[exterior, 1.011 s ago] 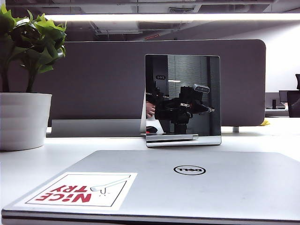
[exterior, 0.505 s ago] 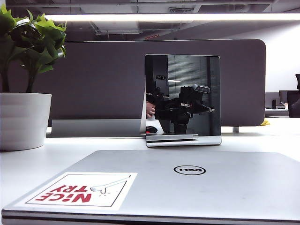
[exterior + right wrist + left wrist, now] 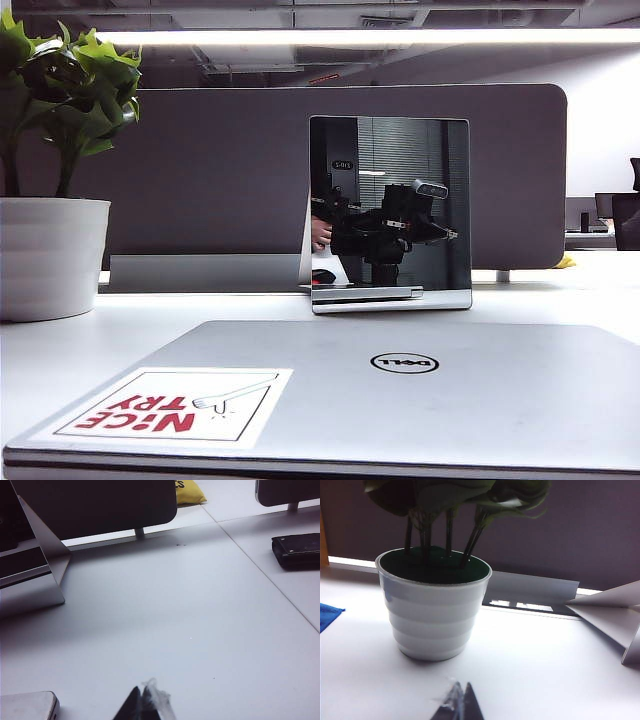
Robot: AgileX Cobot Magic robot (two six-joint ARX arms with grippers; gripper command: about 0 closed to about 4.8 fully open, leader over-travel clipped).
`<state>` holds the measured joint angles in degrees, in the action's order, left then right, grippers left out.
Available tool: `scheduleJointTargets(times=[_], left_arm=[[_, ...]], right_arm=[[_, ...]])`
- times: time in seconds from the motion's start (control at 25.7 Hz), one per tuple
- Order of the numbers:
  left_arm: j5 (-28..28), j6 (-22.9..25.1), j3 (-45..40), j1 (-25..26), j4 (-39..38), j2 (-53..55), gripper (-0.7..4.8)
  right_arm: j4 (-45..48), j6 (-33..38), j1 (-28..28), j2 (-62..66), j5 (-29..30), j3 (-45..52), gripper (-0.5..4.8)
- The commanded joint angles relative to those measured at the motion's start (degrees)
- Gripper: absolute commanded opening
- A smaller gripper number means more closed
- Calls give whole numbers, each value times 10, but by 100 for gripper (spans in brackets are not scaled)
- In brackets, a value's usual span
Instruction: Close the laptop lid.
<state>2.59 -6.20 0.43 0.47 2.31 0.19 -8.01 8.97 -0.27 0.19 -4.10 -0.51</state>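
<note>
The silver-grey laptop lid (image 3: 400, 390) lies flat and shut on its base across the front of the exterior view, showing the oval Dell logo (image 3: 404, 362) and the "NICE TRY" sticker (image 3: 172, 405). A rounded laptop corner (image 3: 30, 705) shows in the right wrist view. My left gripper (image 3: 461, 690) is shut, its tips together over the white table before the plant pot (image 3: 434, 605). My right gripper (image 3: 142, 692) is also shut, held over bare table beside that corner. Neither gripper appears directly in the exterior view; the arms show only as a reflection.
A small upright mirror-like panel (image 3: 390, 210) on a stand is behind the laptop and reflects the black arms. The white pot with a green plant (image 3: 50, 255) is at the left. A dark partition (image 3: 220, 170) closes the back. A black object (image 3: 296, 550) lies off to one side.
</note>
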Motion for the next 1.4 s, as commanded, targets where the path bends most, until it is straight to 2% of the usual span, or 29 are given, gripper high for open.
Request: scheduleJointTargets(times=[0.04,1.4], left_arm=[[2,2,1,0,5,0,-3],[2,2,1,0,5,0,-3]], right_arm=[[10,0,0,-1,5,1,-4],[35,-19,0,-1,14,1,-4]])
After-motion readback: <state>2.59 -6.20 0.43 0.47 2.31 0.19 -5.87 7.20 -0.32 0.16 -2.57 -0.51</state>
